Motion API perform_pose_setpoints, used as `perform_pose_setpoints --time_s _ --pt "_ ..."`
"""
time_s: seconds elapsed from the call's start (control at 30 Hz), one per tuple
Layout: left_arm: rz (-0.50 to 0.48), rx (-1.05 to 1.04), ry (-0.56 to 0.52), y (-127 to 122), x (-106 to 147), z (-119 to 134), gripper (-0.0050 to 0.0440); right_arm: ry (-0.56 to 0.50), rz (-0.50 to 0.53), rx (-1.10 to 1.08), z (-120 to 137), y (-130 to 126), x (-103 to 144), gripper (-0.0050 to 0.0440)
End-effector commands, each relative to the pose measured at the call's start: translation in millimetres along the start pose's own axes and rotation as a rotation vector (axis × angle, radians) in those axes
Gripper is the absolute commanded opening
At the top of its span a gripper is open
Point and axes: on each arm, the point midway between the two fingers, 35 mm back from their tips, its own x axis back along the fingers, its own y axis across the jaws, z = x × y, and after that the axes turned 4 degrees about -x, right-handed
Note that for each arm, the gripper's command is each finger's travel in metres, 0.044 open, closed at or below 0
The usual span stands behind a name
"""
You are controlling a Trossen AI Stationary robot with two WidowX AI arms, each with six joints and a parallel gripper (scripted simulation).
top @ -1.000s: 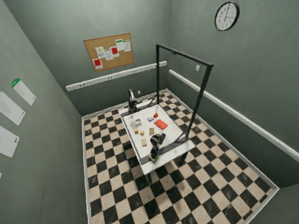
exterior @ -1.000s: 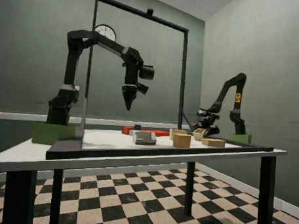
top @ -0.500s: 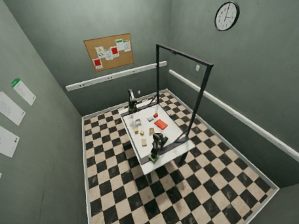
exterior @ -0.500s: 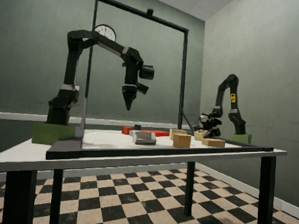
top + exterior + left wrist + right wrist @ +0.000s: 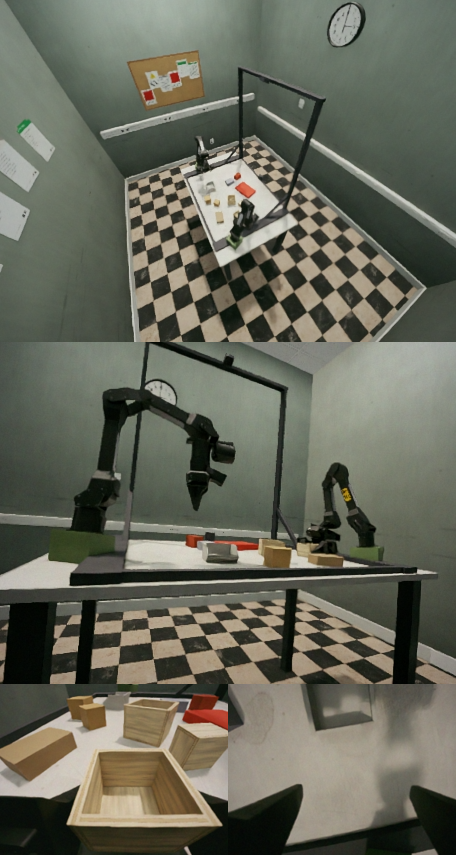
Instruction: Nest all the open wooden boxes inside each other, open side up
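My left gripper [image 5: 320, 538] is shut on an open wooden box [image 5: 141, 798], held upright and low near the table's edge; only the tips of the fingers are hidden under it in the left wrist view. Beyond it stands a larger open wooden box [image 5: 151, 720], open side up. A third wooden box [image 5: 199, 745] lies to its right with no opening showing. My right gripper [image 5: 195, 502] hangs high over the table, open and empty, and its fingers frame bare table top.
Solid tan blocks [image 5: 36, 756] [image 5: 92, 716] lie left of the boxes. A grey open box [image 5: 339, 704] sits below the right gripper. A red flat block [image 5: 206, 716] and a small red block [image 5: 203, 701] lie at the far right. A black frame [image 5: 240, 573] borders the mat.
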Motion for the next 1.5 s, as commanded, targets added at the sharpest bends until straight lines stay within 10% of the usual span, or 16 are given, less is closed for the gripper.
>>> perform_pose_setpoints --time_s 0.0,0.2,0.53,0.83,1.47 --pt "0.003 0.018 -0.056 -3.6 0.9 0.1 -0.005 -0.018 -0.001 0.004 -3.6 0.9 5.2 0.04" --pt "0.0 0.013 -0.052 -2.7 -1.8 5.7 -0.005 -0.018 -0.001 0.004 -3.6 0.9 5.2 0.04" --pt "-0.001 0.011 -0.051 -1.9 -1.7 5.8 0.024 -0.018 -0.001 0.004 -3.6 0.9 5.2 0.04" --pt "-0.001 0.01 -0.051 -1.9 -1.7 5.8 0.04 -0.018 -0.001 0.004 -3.6 0.9 5.2 0.04" --pt "0.002 0.02 -0.038 -4.2 -1.6 3.1 0.04 -0.018 -0.001 0.004 -3.6 0.9 5.2 0.04"
